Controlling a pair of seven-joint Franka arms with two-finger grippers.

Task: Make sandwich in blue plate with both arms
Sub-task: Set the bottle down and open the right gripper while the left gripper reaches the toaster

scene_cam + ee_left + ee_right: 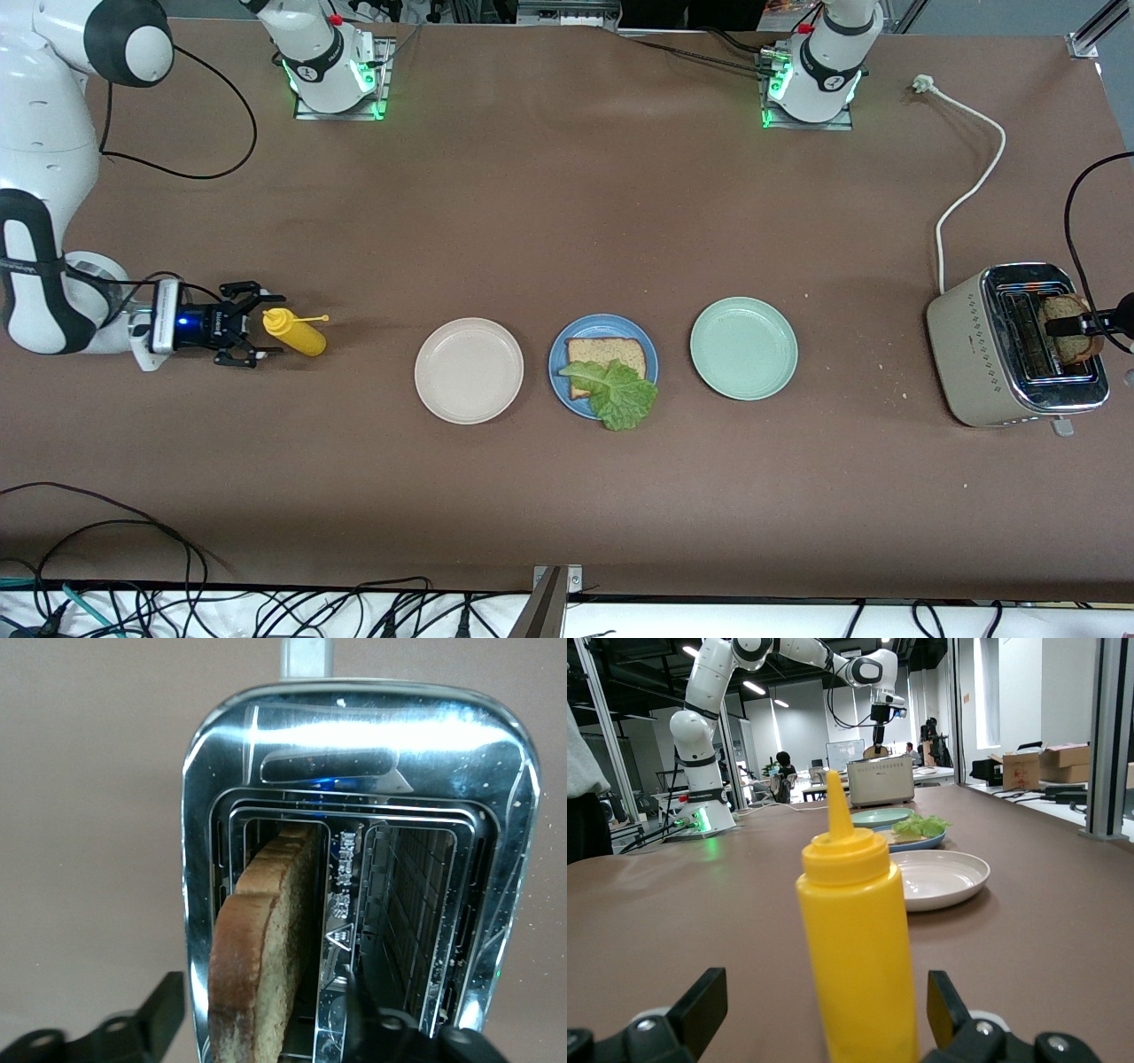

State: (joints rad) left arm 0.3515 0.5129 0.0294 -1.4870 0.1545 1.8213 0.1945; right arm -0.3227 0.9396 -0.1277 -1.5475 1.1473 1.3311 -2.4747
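Observation:
The blue plate (560,354) holds one toasted bread slice (601,353) with a green lettuce leaf (622,396) on its nearer part. A second toasted slice (1063,312) stands in a slot of the toaster (979,354); the left wrist view shows it (266,939) in that slot. My left gripper (1076,326) is over the toaster, open, with its fingers (164,1010) on either side of that slice and apart from it. My right gripper (268,328) is low at the right arm's end of the table, open around an upright yellow squeeze bottle (301,335), also seen in the right wrist view (855,948).
A pale beige plate (469,369) and a mint-green plate (743,347) flank the blue plate. The toaster's white cord (970,186) runs toward the robots' bases. Cables hang along the table's near edge.

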